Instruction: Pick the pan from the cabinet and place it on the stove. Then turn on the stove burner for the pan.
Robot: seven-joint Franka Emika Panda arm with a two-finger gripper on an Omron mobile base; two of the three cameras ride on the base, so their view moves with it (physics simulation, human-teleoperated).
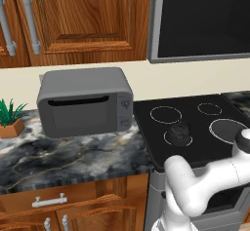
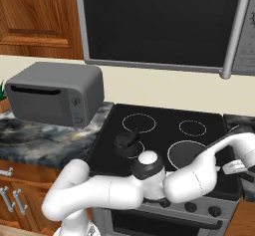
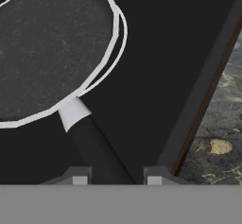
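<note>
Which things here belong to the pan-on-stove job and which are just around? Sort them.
Job:
pan, sitting on the cooktop
pan handle, between the tool tips
stove
stove burner ring, under the pan
cabinet
stove knobs

Just around:
toaster oven
microwave
potted plant
kettle

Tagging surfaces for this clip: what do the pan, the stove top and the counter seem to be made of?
Pan: looks like dark metal with a matte, speckled inside, a pale bare rim and a black handle.
Stove top: smooth black glass by its look, flat with thin white rings printed on.
Counter: polished stone, likely marble or granite, dark with pale veins. All rendered, so judged by look alone.
</note>
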